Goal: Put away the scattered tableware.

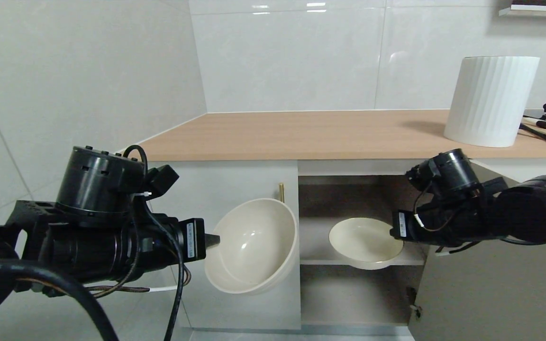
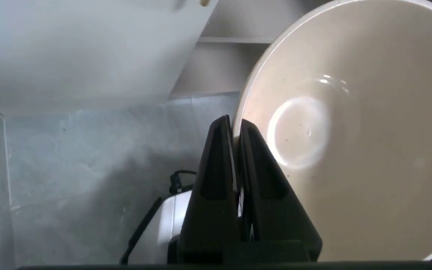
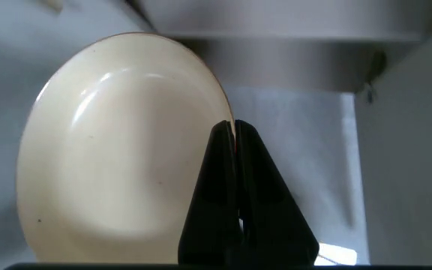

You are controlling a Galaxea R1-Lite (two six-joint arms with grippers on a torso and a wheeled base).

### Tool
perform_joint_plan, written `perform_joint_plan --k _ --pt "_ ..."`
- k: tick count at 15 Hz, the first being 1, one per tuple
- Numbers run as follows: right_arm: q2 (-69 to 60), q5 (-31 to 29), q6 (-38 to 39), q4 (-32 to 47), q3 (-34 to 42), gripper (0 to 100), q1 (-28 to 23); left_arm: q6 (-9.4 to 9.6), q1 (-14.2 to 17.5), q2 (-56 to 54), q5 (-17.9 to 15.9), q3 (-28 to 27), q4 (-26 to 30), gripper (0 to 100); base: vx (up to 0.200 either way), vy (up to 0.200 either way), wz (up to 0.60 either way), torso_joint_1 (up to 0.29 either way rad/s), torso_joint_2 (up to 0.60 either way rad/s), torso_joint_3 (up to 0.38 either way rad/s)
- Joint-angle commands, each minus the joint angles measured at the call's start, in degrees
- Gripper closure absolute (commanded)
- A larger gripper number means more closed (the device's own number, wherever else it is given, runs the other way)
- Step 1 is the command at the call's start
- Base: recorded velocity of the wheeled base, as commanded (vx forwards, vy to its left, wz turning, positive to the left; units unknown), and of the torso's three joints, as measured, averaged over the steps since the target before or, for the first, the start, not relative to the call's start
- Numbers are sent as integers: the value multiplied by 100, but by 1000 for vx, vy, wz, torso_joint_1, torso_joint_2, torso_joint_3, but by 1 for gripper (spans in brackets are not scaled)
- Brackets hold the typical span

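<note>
The left gripper (image 1: pixel 214 240) is clamped on the rim of a deep bowl (image 1: pixel 254 246). Its two black fingers (image 2: pixel 216 172) are pressed together with the bowl's edge pinched between them. The bowl is cream-coloured, glossy and smooth, with a rounded bottom and a thin rim. It hangs tipped on its side, mouth turned toward the robot, and a bright ring of highlight shows in its base. It is held in the air in front of the closed cabinet door (image 1: pixel 235 189), its upper rim just below that door's gold handle (image 1: pixel 281 192) and just beside the open compartment.

The right gripper (image 1: pixel 396 233) is closed tight on the rim of a shallow plate (image 1: pixel 360 239), the thin edge nipped between its fingers (image 3: pixel 216 187). The plate has the same cream glaze. It is wide and low with a gently dished middle and a few tiny dark specks on its surface. It is held in the air in front of the open compartment, not yet inside. The open door (image 1: pixel 491 293) hangs below the right arm.

Above, on the wooden countertop (image 1: pixel 301 135), stands a white ribbed container (image 1: pixel 491 99), with some utensils (image 1: pixel 545 128) lying just beside it at the right edge
</note>
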Motion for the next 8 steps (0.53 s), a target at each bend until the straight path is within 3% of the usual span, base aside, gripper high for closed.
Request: perform_joint_plan --k 1,5,8 --pt "1365 -197 72 -830 -58 100 -200 -3 -15 30 1 0 0 100 0 0 0 0 0 0" --pt "2253 -557 124 -1366 -427 100 -200 -3 -15 92 1 0 -8 100 0 0 0 0 0 0" --pt "3097 -883 300 -1323 -1332 100 -367 -3 -24 136 10 0 -8 100 0 0 0 0 0 0"
